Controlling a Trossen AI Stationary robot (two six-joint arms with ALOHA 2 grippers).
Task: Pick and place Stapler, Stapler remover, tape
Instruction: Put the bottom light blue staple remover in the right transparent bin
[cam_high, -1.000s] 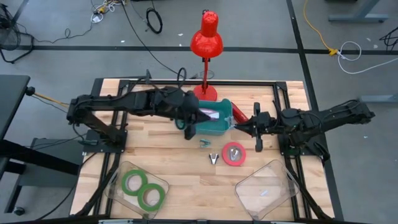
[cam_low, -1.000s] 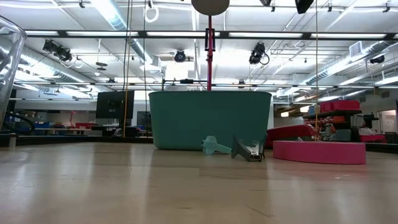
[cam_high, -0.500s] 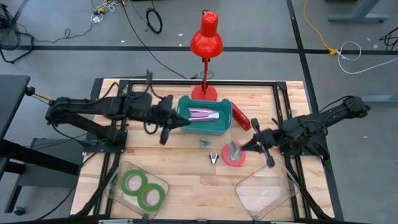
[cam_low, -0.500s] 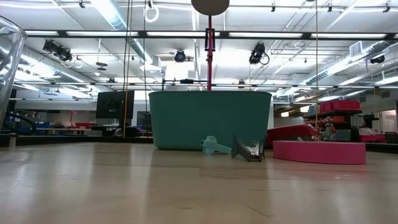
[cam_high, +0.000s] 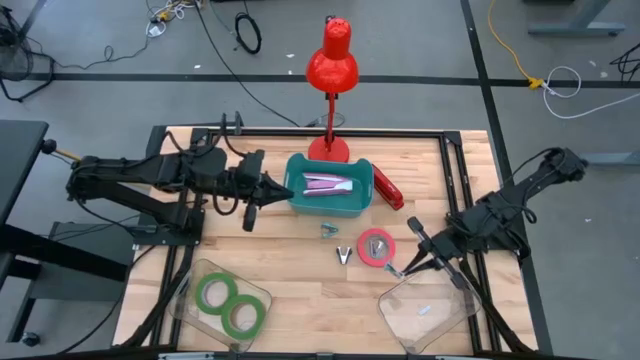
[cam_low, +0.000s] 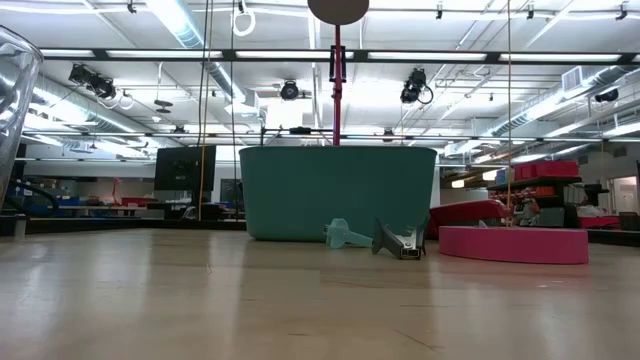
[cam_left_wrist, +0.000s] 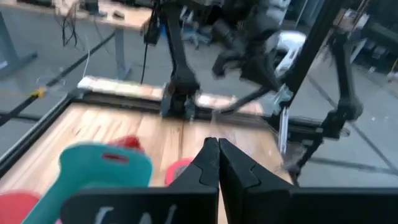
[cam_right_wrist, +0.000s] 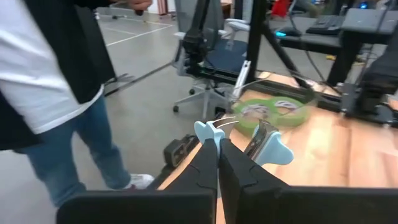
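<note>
As far as I can judge, the work is only half done. The two green ring-shaped tape rolls (cam_high: 226, 303) lie in the clear plastic tray (cam_high: 190, 290). The long red stapler (cam_high: 387, 188) and the red-pink tape roll (cam_high: 376, 247) wait on the wood. My left gripper (cam_high: 282, 192) is closed and empty beside the teal plastic bin (cam_high: 296, 190). My right gripper (cam_high: 398, 270), near the pink roll, seems pinched on a pale blue staple remover (cam_right_wrist: 273, 149).

Grey floor (cam_high: 100, 40) strewn with cables (cam_high: 248, 32); office chair (cam_right_wrist: 208, 53) beyond.

stapler (cam_high: 388, 189) right of bin (cam_high: 328, 199)
</note>
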